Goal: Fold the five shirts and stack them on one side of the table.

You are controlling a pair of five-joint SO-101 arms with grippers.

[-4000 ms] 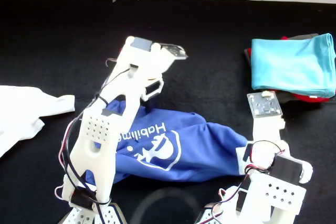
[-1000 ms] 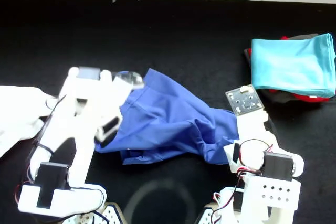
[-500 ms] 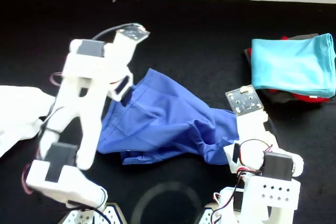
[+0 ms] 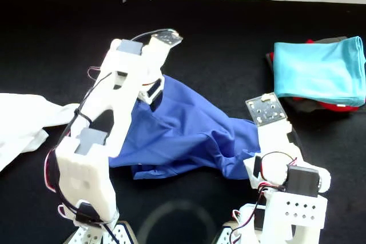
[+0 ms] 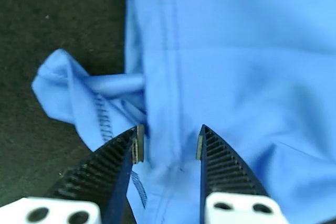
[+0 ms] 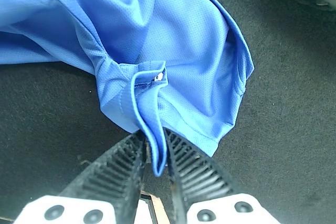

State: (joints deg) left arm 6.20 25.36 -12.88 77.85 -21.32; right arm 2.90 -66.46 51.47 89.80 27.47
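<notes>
The blue shirt [image 4: 189, 135] lies crumpled at the centre of the worktop [image 4: 229, 38]: our right jaws pinch its 4 o'clock end, anchoring it, while our left jaws straddle the 11 o'clock seam [image 5: 169, 66], spread, likely to grip. Folded shirts [image 4: 317, 72] wait at 2 o'clock.

The left arm [image 4: 108, 118] stretches far forward with its wrist tipped down. The left gripper [image 5: 168, 139] has its jaws parted, one toothed finger on each side of a seam of the blue shirt [image 5: 236, 51]. The right arm [image 4: 277, 158] sits low, folded close to its base. The right gripper [image 6: 155, 145] pinches a fold of that shirt between closed jaws.
</notes>
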